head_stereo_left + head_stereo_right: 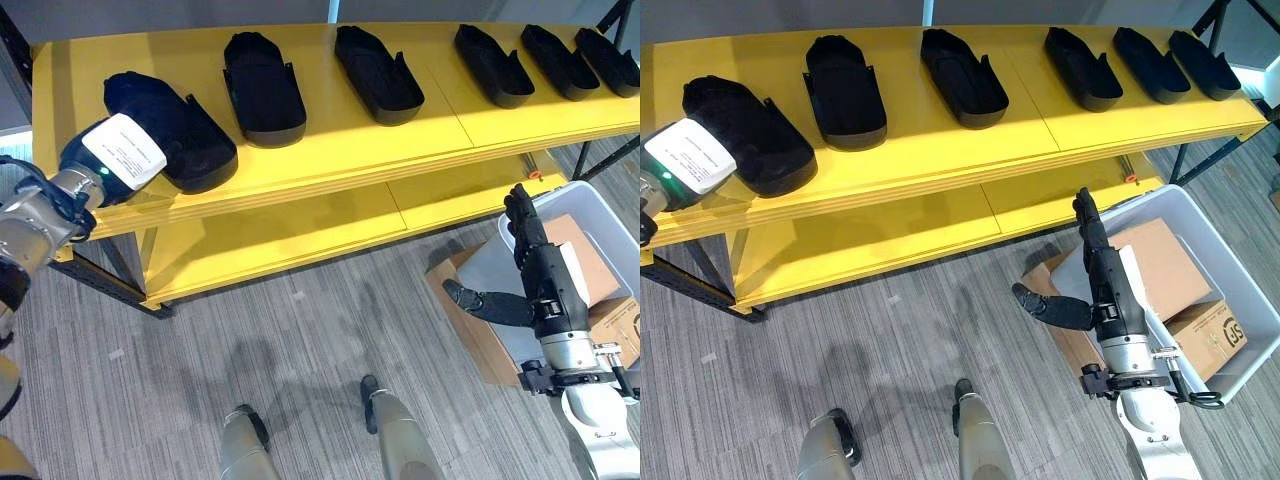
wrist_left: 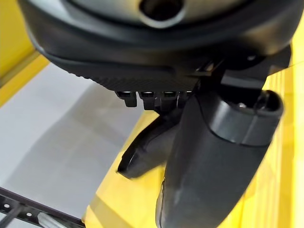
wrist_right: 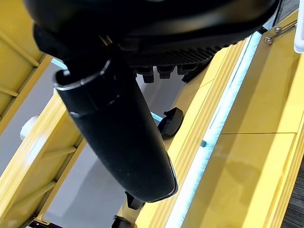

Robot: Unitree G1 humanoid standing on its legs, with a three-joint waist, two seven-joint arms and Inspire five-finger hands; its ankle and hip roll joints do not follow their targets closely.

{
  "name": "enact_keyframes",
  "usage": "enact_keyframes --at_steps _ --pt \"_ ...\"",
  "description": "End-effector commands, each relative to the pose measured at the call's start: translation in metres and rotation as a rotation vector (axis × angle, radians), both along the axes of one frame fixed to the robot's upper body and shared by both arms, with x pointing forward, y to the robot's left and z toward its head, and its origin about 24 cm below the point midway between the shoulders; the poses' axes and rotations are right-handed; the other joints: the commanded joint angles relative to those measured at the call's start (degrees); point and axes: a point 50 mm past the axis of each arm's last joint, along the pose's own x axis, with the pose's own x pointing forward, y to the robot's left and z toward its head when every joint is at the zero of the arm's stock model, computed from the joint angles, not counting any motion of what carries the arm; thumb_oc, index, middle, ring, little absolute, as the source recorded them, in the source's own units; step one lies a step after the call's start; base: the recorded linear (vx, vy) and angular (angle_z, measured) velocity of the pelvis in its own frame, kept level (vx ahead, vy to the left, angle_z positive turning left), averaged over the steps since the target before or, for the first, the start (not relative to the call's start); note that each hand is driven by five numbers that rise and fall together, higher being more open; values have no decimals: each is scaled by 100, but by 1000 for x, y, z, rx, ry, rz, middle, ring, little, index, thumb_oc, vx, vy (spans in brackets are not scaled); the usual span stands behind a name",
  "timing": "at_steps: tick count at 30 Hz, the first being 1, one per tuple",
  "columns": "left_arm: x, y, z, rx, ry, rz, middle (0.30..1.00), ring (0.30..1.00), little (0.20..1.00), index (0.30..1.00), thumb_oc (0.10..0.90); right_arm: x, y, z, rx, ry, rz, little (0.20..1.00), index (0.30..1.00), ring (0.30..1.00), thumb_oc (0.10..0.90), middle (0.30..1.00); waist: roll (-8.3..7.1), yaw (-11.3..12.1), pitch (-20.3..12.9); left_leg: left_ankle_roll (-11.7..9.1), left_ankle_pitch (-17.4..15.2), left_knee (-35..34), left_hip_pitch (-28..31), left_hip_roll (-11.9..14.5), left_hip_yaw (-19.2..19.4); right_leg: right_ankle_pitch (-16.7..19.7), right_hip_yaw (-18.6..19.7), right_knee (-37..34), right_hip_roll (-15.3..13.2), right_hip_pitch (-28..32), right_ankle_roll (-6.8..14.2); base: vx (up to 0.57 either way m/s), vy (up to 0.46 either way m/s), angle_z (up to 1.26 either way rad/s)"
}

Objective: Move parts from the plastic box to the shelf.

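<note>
left hand [image 1: 125, 150] at upper left of the frame, on the leftmost black part [image 1: 175, 130] on the yellow shelf [image 1: 330, 140], apparently setting it in row with five others; fingers hidden, cannot tell | right hand [image 1: 1110, 285] lower right, fingers straight, released, empty, over plastic box [image 1: 1230, 270] | box holds cardboard cartons [image 1: 1160, 260]
</note>
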Motion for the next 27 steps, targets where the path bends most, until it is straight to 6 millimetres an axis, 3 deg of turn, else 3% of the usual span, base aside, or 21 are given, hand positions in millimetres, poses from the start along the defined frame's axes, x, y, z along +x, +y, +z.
enact_keyframes --at_steps 1,6,8,9,10,11,12,15,17,18,19,23,27 --pt "-25 3 80 -43 -321 -47 1000 1000 1000 1000 900 -11 -9 63 -88 -325 -24 1000 1000 1000 900 1000 126 69 -242 34 -62 -87 372 116 -206 70 -12 -214 -342 768 91 16 -27 9" --pt "-39 -10 90 -157 -433 -171 1000 1000 1000 1000 900 -13 -12 59 -72 -313 -52 1000 1000 1000 900 1000 53 245 -235 13 -33 -211 543 48 -224 9 -13 -178 -375 889 56 -5 -20 3" --pt "-46 -27 86 -306 -466 -282 1000 1000 1000 1000 900 -15 -16 53 -62 -286 -95 1000 1000 1000 900 1000 -2 389 -207 38 154 -330 594 24 -207 74 -73 -190 -399 914 -22 -20 -62 11" --pt "-48 -25 84 -312 -466 -277 1000 1000 1000 1000 900 -15 -16 53 -69 -284 -91 1000 1000 1000 900 1000 32 372 -228 -11 24 -323 668 21 -232 -25 -51 -173 -395 973 5 15 -53 16" --pt "-52 -24 78 -378 -488 -285 1000 1000 1000 1000 900 -15 -17 51 -71 -270 -102 1000 1000 1000 900 1000 40 402 -200 27 171 -407 693 19 -184 48 -75 -186 -400 960 -36 25 -52 20" --pt "-56 -37 67 -499 -476 -377 1000 1000 1000 1000 900 -14 -18 47 -54 -252 -116 1000 1000 1000 900 1000 44 459 -182 6 207 -480 793 13 -212 27 -100 -191 -409 1048 -64 -55 -52 19" --pt "-61 -33 64 -507 -479 -365 1000 1000 1000 1000 900 -13 -17 49 -63 -252 -104 1000 1000 1000 900 1000 87 400 -172 5 212 -496 825 14 -200 31 -93 -198 -408 1068 -66 21 -63 14" --pt "-68 -50 36 -775 -430 -462 1000 1000 1000 1000 900 -11 -17 44 -33 -228 -120 1000 1000 1000 900 1000 74 463 -150 -29 293 -711 1020 -11 -208 -2 -136 -236 -403 1200 -114 16 -58 8" --pt "-74 -59 13 -1023 -360 -515 1000 1000 1000 1000 900 -7 -16 41 -22 -206 -120 1000 1000 1000 900 1000 72 458 -102 -53 373 -862 1202 -20 -178 0 -171 -276 -394 1341 -151 13 -78 8" --pt "-75 -74 -4 -1174 -322 -574 1000 1000 1000 1000 900 -5 -12 40 0 -203 -104 1000 1000 1000 900 1000 40 480 -65 -59 423 -947 1289 -40 -189 3 -190 -288 -381 1403 -175 -2 -67 6" --pt "-76 -74 -4 -1177 -322 -572 1000 1000 1000 1000 900 -5 -12 40 -2 -203 -103 1000 1000 1000 900 1000 48 474 -56 -60 431 -966 1316 -43 -183 5 -190 -296 -384 1422 -176 1 -62 4" --pt "-74 -107 -32 -1589 -165 -684 1000 1000 1000 1000 900 1 -5 39 16 -195 -87 1000 1000 1000 900 1000 28 481 -1 -69 612 -1224 1473 -63 -191 44 -241 -372 -362 1540 -217 -5 -55 7" --pt "-65 -141 -45 -1875 -7 -785 1000 1000 1000 1000 900 5 3 40 11 -194 -52 1000 1000 1000 900 1000 15 456 52 -71 722 -1386 1609 -72 -184 37 -283 -365 -342 1608 -236 7 -48 5"
